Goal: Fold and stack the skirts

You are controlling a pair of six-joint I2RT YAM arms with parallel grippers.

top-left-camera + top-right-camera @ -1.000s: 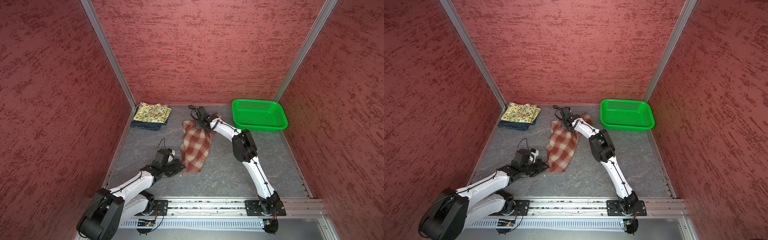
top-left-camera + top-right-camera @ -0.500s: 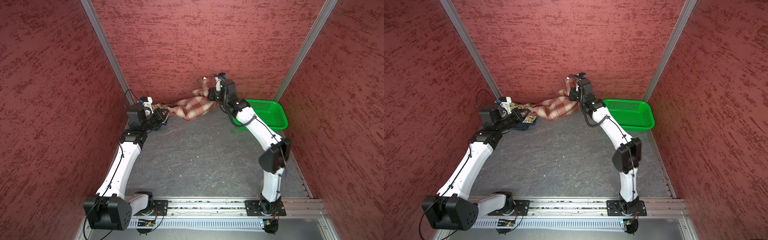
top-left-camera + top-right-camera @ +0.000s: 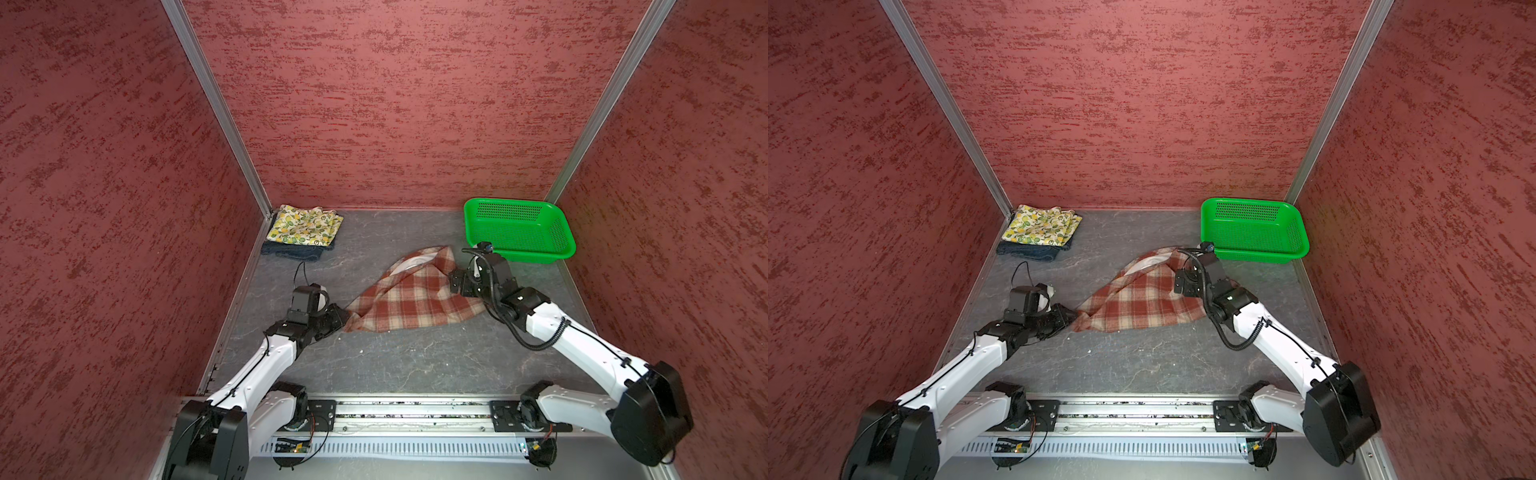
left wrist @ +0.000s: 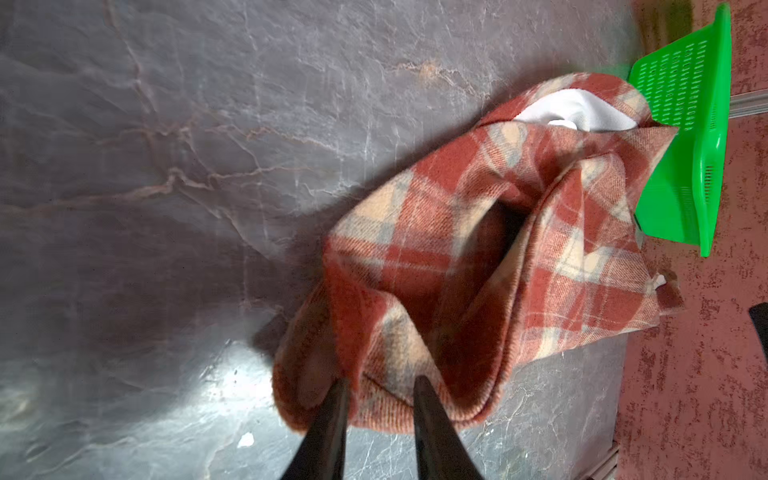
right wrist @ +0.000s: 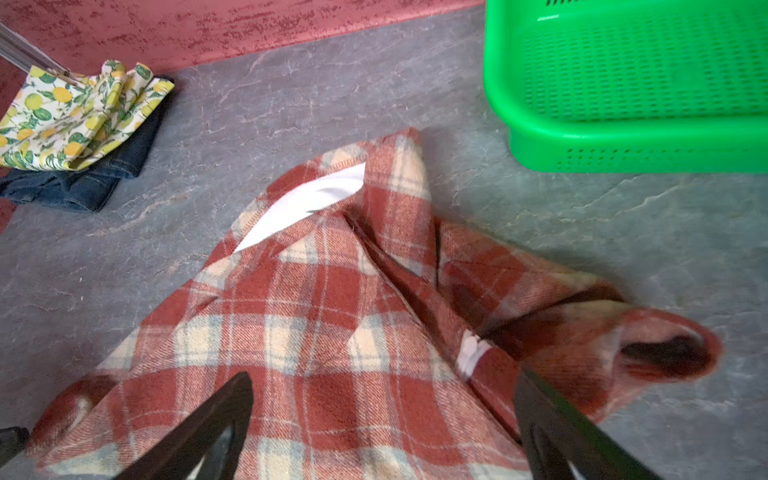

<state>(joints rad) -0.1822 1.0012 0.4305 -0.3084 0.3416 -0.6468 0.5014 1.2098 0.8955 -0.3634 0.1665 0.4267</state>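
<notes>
The rust-red and cream plaid skirt lies rumpled on the middle of the table, its white lining showing at the far edge. My left gripper sits low at the skirt's left corner. Its jaws are a little apart, with the hem lying loosely between the tips. My right gripper hovers wide open over the skirt's right part. The lemon-print skirt lies folded on the folded navy denim skirt in the back left corner.
A green perforated basket stands at the back right, just behind my right gripper. Red walls close in the table on three sides. A metal rail runs along the front edge.
Half a second ago the plaid skirt hung stretched between both shut grippers near the back wall. Now it lies on the middle of the table. The right jaws have spread wide and the left have parted slightly.
</notes>
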